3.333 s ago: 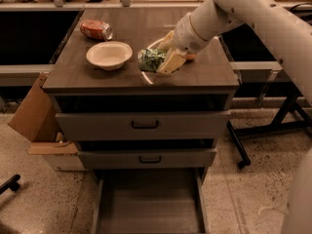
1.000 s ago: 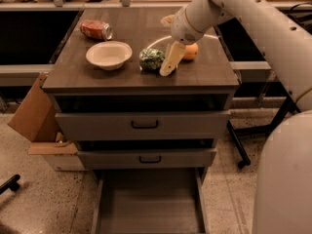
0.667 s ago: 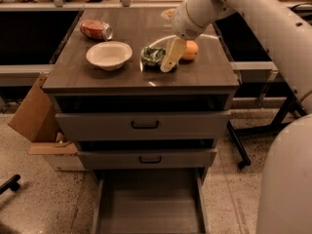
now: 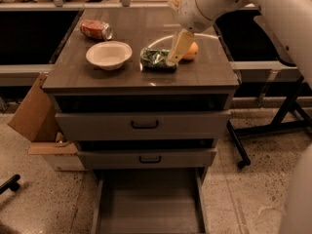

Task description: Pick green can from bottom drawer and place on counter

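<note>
Evidently the placing step is nearly complete: the small dark green metal can (image 4: 157, 60) lies on the dark grey-brown wood-grain table (image 4: 200, 76), between a white round bowl (image 4: 108, 54) and an orange fruit (image 4: 190, 51). The cream two-finger pincer (image 4: 173, 37) hangs at the can's right end, spread wide, gripping nothing. The lowest grey-brown drawer (image 4: 148, 204) stands open. The next move calls for a straight upward retreat that avoids nudging the can.

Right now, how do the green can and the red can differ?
The green can is dark green, mid-counter, beside the gripper; the red can is red-orange, back-left, away from it. Both rest on the counter.
</note>
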`<state>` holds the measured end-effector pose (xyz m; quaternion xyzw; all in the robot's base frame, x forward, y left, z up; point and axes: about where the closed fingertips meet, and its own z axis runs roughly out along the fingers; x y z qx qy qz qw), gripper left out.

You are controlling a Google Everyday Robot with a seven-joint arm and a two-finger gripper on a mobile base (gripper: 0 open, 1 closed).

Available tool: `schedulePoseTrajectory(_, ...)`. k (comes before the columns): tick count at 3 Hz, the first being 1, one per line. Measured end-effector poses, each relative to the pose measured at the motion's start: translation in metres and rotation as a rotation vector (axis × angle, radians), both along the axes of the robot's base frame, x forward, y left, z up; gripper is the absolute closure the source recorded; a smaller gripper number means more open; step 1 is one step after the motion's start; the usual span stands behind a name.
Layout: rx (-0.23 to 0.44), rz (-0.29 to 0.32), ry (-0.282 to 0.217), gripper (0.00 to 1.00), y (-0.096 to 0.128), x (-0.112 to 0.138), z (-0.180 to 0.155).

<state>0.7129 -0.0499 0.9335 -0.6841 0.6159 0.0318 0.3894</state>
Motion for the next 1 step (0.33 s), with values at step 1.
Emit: schedulePoseTrajectory(1, 0.027, -0.003, -0.046, 0.0, -0.0142, -0.0131, 0.0093)
